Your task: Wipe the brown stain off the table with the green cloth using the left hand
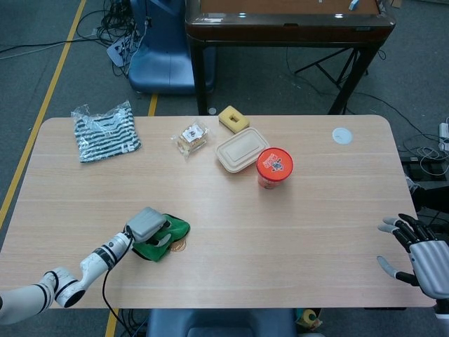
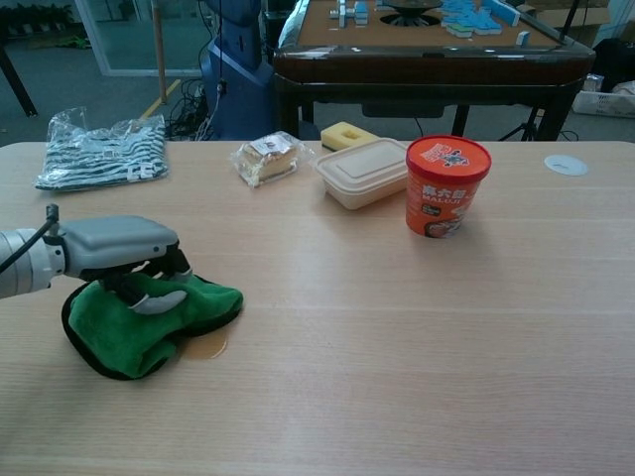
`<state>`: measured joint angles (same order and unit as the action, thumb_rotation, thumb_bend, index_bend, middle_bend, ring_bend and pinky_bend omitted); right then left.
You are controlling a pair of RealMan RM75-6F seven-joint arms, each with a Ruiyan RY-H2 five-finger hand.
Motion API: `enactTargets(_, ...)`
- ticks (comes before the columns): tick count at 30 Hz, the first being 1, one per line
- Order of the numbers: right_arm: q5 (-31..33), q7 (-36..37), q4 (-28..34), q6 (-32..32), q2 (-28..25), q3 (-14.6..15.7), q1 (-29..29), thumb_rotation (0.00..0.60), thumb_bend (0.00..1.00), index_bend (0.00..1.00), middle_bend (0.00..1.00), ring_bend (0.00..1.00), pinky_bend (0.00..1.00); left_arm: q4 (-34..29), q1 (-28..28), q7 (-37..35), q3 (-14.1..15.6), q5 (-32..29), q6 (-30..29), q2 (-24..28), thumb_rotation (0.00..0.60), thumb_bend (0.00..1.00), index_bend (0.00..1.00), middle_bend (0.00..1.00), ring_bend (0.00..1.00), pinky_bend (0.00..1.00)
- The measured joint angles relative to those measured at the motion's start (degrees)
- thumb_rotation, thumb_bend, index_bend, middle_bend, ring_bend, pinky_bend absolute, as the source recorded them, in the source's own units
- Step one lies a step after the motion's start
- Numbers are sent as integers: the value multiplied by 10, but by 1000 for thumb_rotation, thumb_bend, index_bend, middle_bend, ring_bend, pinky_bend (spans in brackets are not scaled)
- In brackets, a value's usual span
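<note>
My left hand (image 1: pixel 148 224) (image 2: pixel 124 253) grips the green cloth (image 1: pixel 165 238) (image 2: pixel 139 319) and presses it down on the table near the front left. The cloth lies over the back left part of the brown stain (image 1: pixel 180 245) (image 2: pixel 206 345); its front right part shows beside the fabric. My right hand (image 1: pixel 417 253) hovers at the table's front right edge, fingers spread, holding nothing; the chest view does not show it.
Behind the cloth stand an orange instant-noodle cup (image 1: pixel 273 167) (image 2: pixel 446 184), a beige lidded food box (image 1: pixel 241 149) (image 2: pixel 369 171), a wrapped snack (image 1: pixel 191 136) (image 2: pixel 266 157) and a yellow sponge (image 1: pixel 233 118). A bagged striped garment (image 1: pixel 105 131) (image 2: pixel 101 152) lies far left. A white disc (image 1: pixel 342 135) sits far right.
</note>
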<state>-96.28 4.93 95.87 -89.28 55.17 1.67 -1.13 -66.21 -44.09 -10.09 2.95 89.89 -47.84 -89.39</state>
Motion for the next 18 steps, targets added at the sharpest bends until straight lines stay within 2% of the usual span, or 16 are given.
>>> enactTargets(8,1,-1,0,-1,0,1,2,600,329,300,261,142,189,-5,-16,-44,17,30,8,-32,600,462,690,777,791,1000)
enactTargets(18,2,-4,4,-4,-3,0,4,600,329,300,261,142,189,-36,-27,-55,42,74,-11,-52,600,461,690,778,789,1000)
